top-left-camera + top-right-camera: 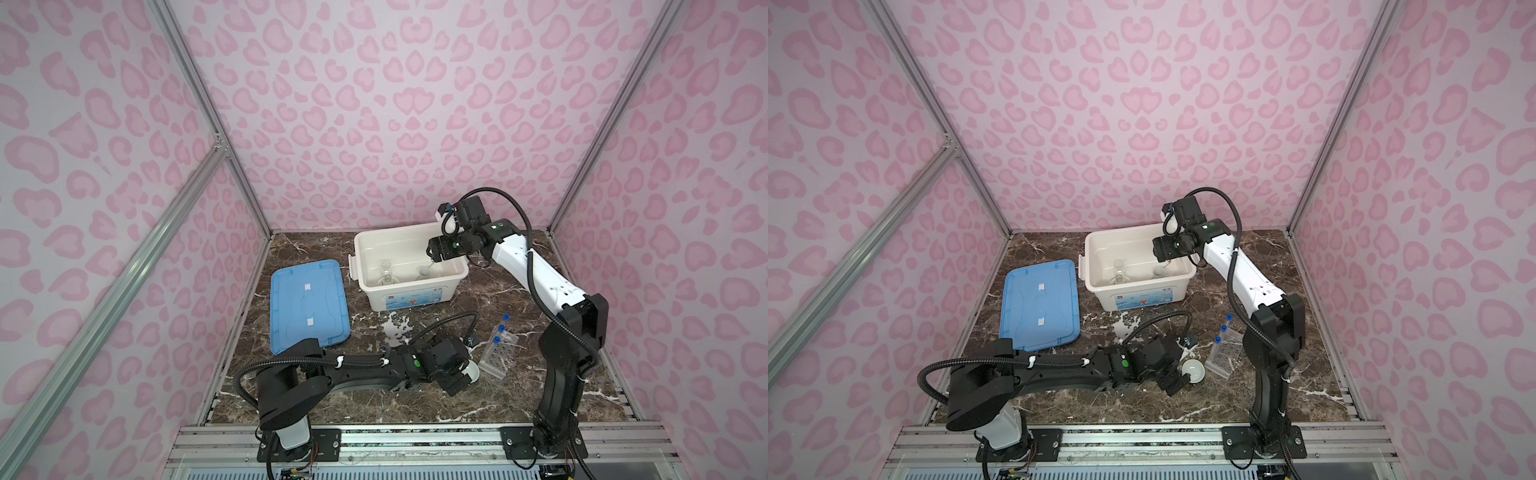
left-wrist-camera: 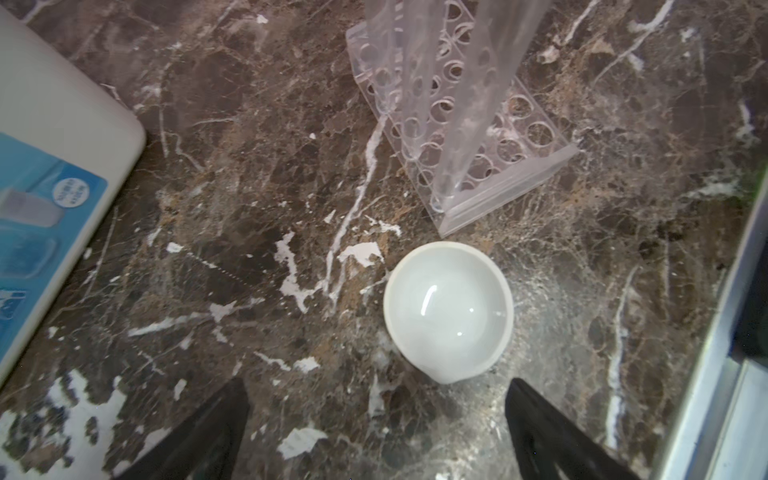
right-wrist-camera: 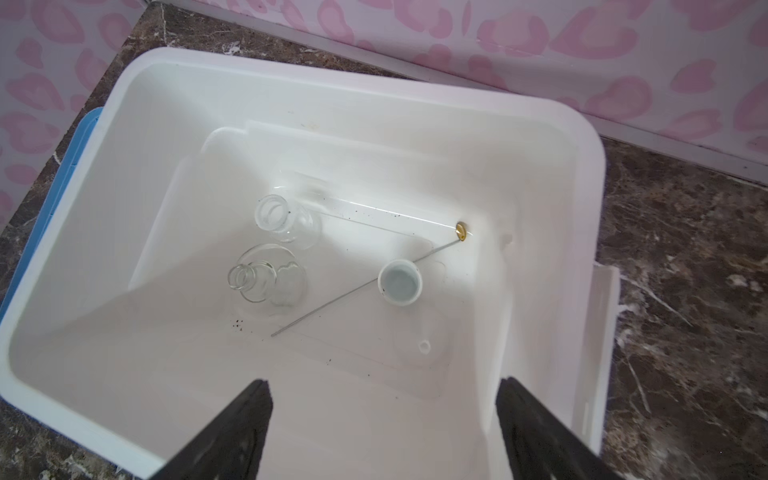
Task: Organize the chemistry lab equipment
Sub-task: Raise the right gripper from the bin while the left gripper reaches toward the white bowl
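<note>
Left gripper [image 2: 378, 384]: jaws spread wide with nothing between them, hanging low over the table [image 2: 249, 166].
Bowl [image 2: 449, 311]: a small white bowl with a pouring lip, upright on the table just ahead of the left fingertips [image 2: 216, 436], lip turned toward them and clear of both.
Rack [image 2: 536, 137]: a clear plastic rack full of round holes, standing on the table just beyond the bowl, near it but apart.
Tubes [image 1: 501, 328]: three clear tubes with blue caps, upright in a row along the left side of the rack.
Right gripper [image 3: 382, 383]: jaws wide and empty, poised above the open box and looking down into it.
Box [image 3: 332, 83]: white plastic, lidless, at the back of the table.
Flasks [image 3: 286, 218]: two small clear flasks close together on the box floor.
Cup [image 3: 400, 282]: a small white cup, upright on the box floor, apart from the flasks.
Rod [image 3: 332, 301]: a thin metal rod with a brass-coloured tip, lying on the box floor and passing right by the cup; contact cannot be told.
Lid [image 1: 307, 305]: blue, flat on the table left of the box in both top views.
</note>
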`<state>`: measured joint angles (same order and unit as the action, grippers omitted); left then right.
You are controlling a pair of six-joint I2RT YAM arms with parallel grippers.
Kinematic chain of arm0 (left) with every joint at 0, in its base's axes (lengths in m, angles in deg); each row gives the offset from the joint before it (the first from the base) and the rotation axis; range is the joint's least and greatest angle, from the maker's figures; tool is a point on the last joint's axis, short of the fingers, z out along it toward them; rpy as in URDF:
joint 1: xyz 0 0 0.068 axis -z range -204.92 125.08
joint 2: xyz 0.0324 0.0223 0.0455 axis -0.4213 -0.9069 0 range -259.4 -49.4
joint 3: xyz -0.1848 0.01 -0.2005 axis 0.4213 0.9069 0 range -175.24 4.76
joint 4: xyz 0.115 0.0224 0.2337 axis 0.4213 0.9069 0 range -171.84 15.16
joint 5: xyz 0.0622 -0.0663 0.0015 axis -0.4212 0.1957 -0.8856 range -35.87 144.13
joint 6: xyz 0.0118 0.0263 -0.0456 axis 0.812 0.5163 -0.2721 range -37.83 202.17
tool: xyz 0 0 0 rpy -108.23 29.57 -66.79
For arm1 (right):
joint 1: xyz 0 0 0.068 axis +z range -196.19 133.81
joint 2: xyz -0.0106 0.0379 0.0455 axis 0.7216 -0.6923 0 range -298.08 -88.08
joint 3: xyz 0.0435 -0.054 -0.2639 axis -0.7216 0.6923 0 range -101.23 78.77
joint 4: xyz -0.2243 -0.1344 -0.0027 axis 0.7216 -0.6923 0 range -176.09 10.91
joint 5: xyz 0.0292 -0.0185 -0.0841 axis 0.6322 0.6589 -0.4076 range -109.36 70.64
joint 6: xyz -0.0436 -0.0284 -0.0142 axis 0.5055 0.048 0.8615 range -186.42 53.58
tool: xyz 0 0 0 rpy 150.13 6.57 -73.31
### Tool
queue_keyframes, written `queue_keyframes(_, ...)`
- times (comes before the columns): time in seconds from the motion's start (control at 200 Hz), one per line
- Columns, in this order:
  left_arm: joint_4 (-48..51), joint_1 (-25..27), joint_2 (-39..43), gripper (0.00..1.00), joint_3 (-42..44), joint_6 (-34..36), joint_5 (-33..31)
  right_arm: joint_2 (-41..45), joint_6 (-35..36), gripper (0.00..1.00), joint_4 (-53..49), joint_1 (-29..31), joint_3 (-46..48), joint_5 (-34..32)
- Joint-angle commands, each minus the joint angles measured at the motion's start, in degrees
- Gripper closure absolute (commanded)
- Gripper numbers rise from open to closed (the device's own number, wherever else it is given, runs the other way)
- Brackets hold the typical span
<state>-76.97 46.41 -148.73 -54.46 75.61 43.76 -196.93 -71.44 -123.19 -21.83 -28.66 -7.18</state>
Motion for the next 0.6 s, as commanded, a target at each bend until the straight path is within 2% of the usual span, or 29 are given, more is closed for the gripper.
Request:
queue_keyframes(0.0,-1.7,0.0,-2.1,0.03,-1.6,-0.9,5.3,2.0,-0.1,0.13,3.2,-0.4,2.6,-0.5)
queue_keyframes(0.16,-1.3,0.1,-4.5,0.03,-2.8,-1.6,7.2,4.0,-0.2,0.13,3.9,-1.4,5.2,-0.2)
queue_keyframes(0.595,0.5,0.1,-9.7,0.02,-7.3,-2.7,5.8,5.1,-0.4,0.13,4.5,-1.7,6.9,0.2)
